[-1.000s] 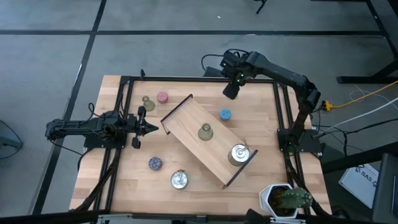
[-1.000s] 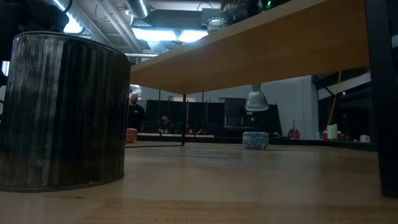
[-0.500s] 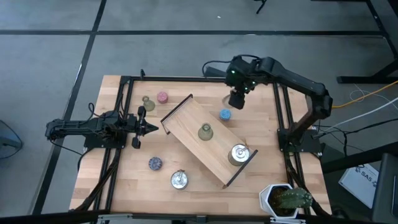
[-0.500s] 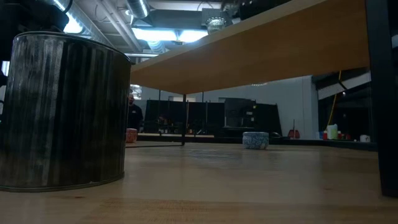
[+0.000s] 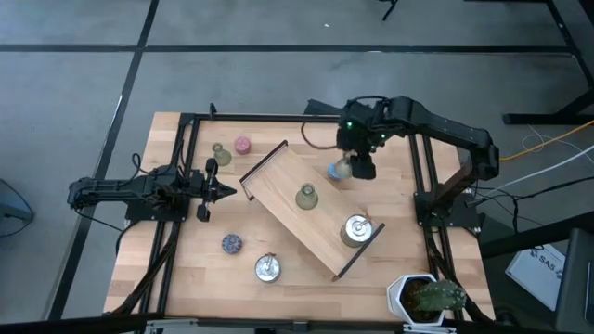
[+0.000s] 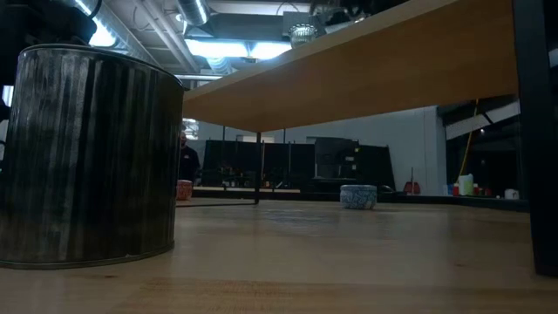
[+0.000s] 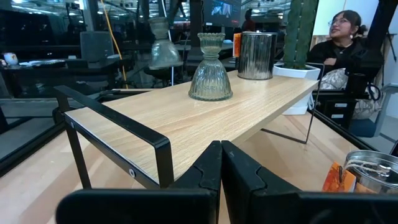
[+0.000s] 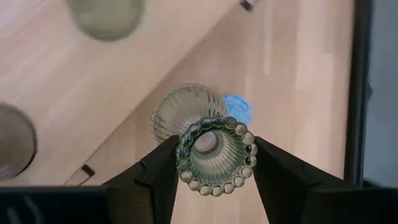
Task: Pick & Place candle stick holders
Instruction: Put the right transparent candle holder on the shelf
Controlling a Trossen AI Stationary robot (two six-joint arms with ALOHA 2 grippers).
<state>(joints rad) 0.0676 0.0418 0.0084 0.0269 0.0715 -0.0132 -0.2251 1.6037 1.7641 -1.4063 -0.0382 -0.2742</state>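
I've got the right gripper (image 8: 214,155) clamped on an olive-green bell-shaped holder (image 8: 205,140) — fingers pinching its beaded neck — carried right of centre in the high view, at the wooden tray's (image 5: 278,181) upper edge and right above the blue holder (image 5: 334,171). My worry: the pinch sits on ribbed glass, so a jolt could let it slide or tip out, and lowering here could knock the blue one. The left gripper (image 5: 225,192) waits at centre left, clenched on nothing.
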